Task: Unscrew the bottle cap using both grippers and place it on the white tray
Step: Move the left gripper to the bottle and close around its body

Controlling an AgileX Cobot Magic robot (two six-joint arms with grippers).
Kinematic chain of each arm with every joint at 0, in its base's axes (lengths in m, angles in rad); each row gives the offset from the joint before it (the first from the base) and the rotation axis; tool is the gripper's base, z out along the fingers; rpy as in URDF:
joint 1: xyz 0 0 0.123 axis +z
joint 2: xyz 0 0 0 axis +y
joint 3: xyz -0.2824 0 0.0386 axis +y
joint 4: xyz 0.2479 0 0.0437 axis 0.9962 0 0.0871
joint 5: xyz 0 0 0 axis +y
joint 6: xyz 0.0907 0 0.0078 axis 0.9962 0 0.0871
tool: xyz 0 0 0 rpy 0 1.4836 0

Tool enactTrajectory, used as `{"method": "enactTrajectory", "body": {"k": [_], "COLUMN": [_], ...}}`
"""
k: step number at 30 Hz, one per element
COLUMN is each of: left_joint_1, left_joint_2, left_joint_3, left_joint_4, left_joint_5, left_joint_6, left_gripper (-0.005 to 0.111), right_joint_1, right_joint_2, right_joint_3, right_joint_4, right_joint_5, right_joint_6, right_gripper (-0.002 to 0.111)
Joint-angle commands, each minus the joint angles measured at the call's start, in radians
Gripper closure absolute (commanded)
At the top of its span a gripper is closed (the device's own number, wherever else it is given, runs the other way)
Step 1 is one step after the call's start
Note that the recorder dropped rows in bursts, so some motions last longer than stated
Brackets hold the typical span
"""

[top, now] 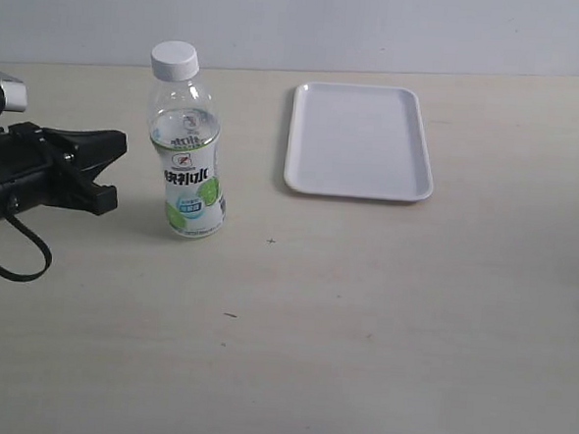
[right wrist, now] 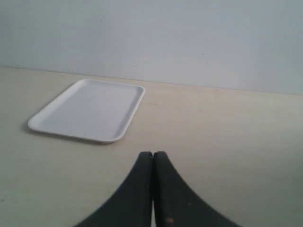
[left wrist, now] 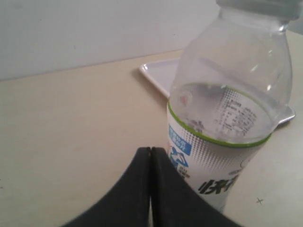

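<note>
- The bottle (top: 190, 157) stands upright on the tabletop (top: 362, 310), with the bottle cap (top: 174, 60) on its neck.
- The white tray (top: 359, 141) lies flat, well apart from the bottle.
- The left claw (left wrist: 150, 156) is pressed together, gripping nothing, near the bottle's label side with a gap between them.
- The right claw (right wrist: 152, 158) is also pressed together, above bare tabletop and facing the tray.
</note>
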Motion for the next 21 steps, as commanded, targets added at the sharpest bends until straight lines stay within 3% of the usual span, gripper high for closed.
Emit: {"method": "enactTrajectory", "body": {"k": [1, 3, 6, 8, 11, 17, 21], "left_joint_1": [0.0, 0.0, 0.0, 0.0, 0.0, 0.0, 0.0], "left_joint_2": [0.022, 0.022, 0.022, 0.022, 0.022, 0.041, 0.081], "left_joint_3": [-0.012, -0.012, -0.012, -0.012, -0.012, -0.012, -0.012], "left_joint_4": [0.009, 0.017, 0.066, 0.106, 0.158, 0.16, 0.16], "left_joint_5": [0.006, 0.022, 0.028, 0.035, 0.061, 0.066, -0.039], "left_joint_6": [0.007, 0.023, 0.065, 0.087, 0.159, 0.188, 0.188], "left_gripper": [0.106, 0.098, 0.074, 0.05, 0.003, 0.002, 0.002], "right_joint_1": [0.001, 0.001, 0.001, 0.001, 0.001, 0.001, 0.001], "right_joint_2": [-0.005, -0.005, -0.005, -0.005, -0.005, -0.005, -0.005], "right_joint_3": [0.006, 0.006, 0.006, 0.006, 0.006, 0.006, 0.006], "right_joint_4": [0.002, 0.002, 0.002, 0.002, 0.002, 0.002, 0.002], "right_joint_5": [-0.011, -0.011, -0.011, -0.011, -0.011, -0.011, -0.011], "right_joint_6": [-0.001, -0.001, -0.001, -0.001, -0.001, -0.001, -0.001], "right_gripper": [0.108, 0.108, 0.108, 0.108, 0.108, 0.108, 0.108]}}
